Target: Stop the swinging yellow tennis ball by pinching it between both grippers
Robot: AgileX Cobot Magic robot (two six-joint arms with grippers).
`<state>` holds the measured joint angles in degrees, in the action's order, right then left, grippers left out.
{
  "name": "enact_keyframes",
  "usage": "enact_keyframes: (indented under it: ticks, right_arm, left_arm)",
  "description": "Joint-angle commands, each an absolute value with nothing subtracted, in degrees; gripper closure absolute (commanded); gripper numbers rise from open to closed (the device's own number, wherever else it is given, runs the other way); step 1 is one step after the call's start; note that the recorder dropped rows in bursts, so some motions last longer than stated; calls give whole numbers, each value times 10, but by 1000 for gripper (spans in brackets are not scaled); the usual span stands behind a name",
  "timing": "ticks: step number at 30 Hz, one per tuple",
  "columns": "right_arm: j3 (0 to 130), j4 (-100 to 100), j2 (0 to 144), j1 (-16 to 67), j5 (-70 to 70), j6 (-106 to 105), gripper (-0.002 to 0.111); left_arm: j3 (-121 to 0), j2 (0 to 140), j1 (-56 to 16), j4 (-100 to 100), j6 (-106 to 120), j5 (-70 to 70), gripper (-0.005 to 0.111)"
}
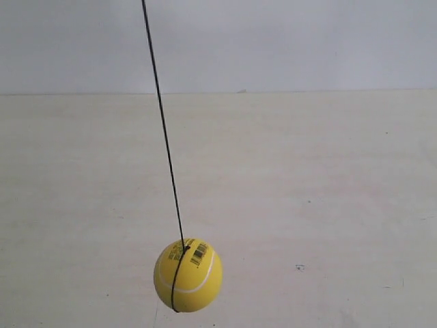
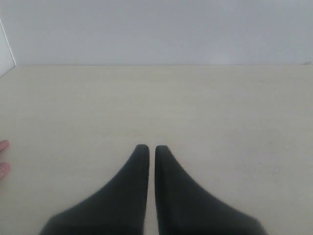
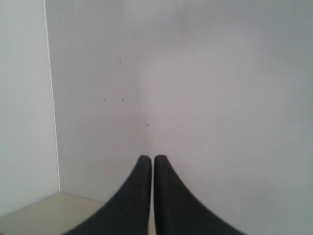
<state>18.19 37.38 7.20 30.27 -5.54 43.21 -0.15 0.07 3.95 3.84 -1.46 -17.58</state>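
Note:
The yellow tennis ball (image 1: 188, 275), with white seam lines and a small barcode label, hangs on a thin black string (image 1: 162, 126) that slants up to the left; it sits low in the exterior view, over the pale table. No gripper shows in that view. My left gripper (image 2: 147, 148) is shut with nothing in it and faces the bare tabletop. The right gripper (image 3: 148, 158) is likewise shut and empty, and faces a white wall. Neither wrist view shows the ball.
A pale beige table (image 1: 307, 191) runs back to a white wall (image 1: 273, 41). Fingertips of a person's hand (image 2: 3, 156) show at the edge of the left wrist view. A wall corner (image 3: 51, 98) stands in the right wrist view.

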Motion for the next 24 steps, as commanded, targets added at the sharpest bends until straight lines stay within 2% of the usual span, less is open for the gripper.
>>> enact_keyframes:
  ticks: [1,7,15,19,24]
  right_arm:
    - [184,350,16,301,-86,374,108]
    - [184,277,0,239,-214,222,108]
    - [184,50,0,68,-323,111,108]
    - [184,22,0,0,-318,66,108]
    - [176,24,0,-18,-253,8,108]
  left_arm:
    - [0,0,41,41,-12,-174,102]
    - [0,0,41,41,-12,-176,102]
    - [0,0,41,41,-12,-176,102]
    - [0,0,41,41,-12,-176,102]
    - [0,0,41,41,-12,-176,102]
